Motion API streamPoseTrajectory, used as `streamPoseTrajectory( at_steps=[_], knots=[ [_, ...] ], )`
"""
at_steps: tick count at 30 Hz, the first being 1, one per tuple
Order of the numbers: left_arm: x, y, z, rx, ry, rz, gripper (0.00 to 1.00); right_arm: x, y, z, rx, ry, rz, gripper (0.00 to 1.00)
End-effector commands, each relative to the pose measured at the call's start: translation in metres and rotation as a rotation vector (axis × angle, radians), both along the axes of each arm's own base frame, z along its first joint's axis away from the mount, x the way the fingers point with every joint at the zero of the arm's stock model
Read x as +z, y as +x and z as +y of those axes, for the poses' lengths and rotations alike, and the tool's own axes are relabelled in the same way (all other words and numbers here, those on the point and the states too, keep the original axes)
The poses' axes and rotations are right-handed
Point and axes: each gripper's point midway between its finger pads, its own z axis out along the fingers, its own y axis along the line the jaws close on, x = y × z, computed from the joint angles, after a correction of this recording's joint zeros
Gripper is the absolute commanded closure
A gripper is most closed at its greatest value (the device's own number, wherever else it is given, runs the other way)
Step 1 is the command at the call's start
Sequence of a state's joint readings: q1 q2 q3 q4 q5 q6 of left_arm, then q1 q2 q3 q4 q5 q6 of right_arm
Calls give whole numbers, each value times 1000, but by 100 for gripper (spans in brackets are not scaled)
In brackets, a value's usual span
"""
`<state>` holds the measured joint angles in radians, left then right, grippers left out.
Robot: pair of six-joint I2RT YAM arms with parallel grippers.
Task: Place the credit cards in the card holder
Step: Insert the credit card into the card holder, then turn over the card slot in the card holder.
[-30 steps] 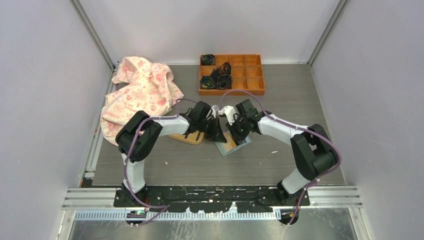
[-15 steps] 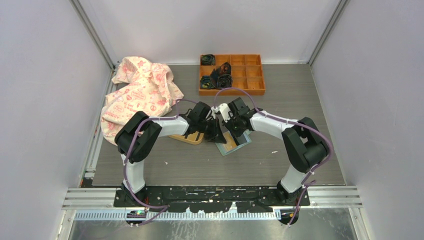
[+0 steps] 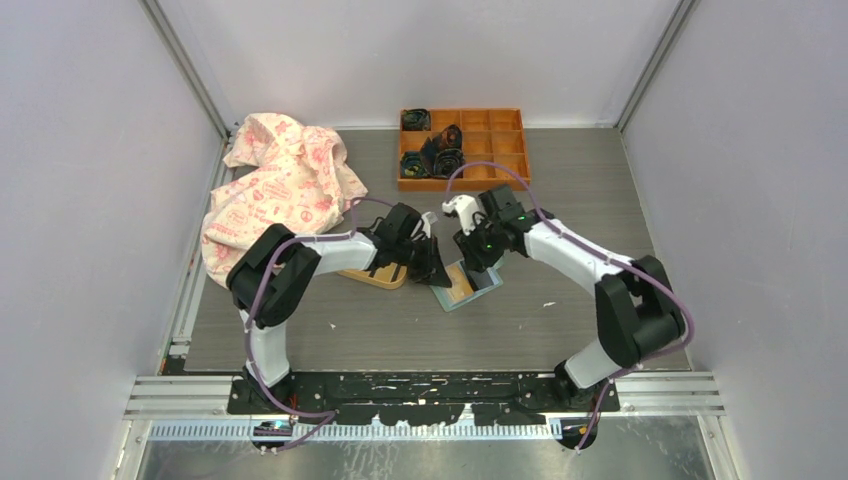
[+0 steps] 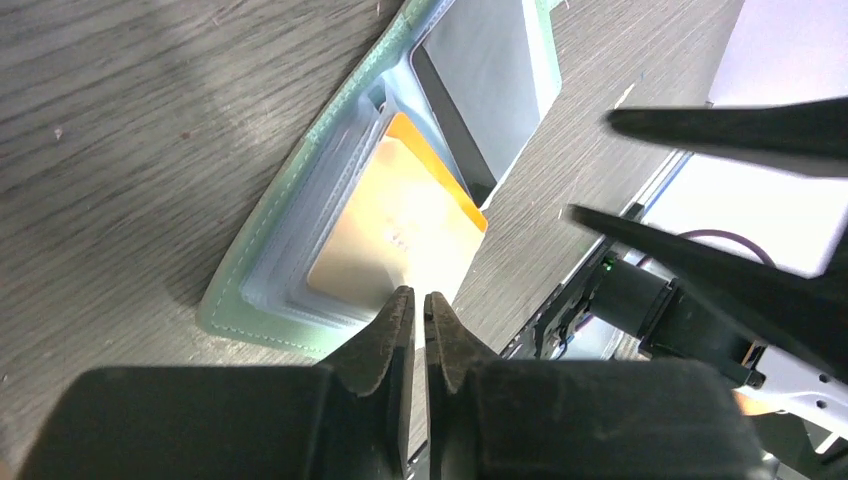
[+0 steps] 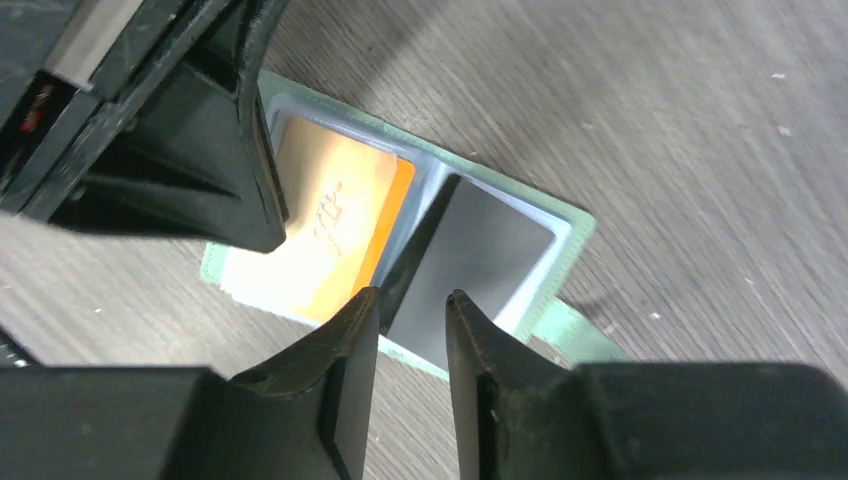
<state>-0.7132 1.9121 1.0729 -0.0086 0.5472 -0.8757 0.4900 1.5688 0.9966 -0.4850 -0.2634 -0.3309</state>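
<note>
As right hand [image 5: 410, 298] hovers, card holder [image 5: 420, 200] lies—beneath.

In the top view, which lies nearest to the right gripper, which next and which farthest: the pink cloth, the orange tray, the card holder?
1. card holder, on the table just below the right gripper.
2. orange tray, behind the gripper, at the back of the table.
3. pink cloth, far off on the left side.

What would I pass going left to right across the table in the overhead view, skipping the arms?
pink patterned cloth → yellow-orange dish → card holder. The orange tray is left out, since it overlaps the holder's span.
</note>
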Motion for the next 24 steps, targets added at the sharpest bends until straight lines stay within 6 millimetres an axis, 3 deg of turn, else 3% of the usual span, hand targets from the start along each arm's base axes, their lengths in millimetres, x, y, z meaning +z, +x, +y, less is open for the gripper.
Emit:
streamPoseTrajectory(
  at_steps=[1, 5, 11, 18, 24],
  knots=[
    [43, 8, -5, -19, -44, -115, 90, 40, -5, -7, -28, 186, 38, 61],
    [58, 9, -6, -30, -52, -160, 90, 37, -11, -20, -114, 248, 186, 61],
    [64, 0, -9, -55, -46, -187, 90, 9, -12, -27, -182, 198, 370, 60],
    [47, -16, -11, -79, -15, -176, 91, -11, -4, -35, -239, 122, 400, 59],
    [34, -18, -7, -79, 22, -169, 92, -20, -1, -43, -263, 72, 393, 57]
  ],
)
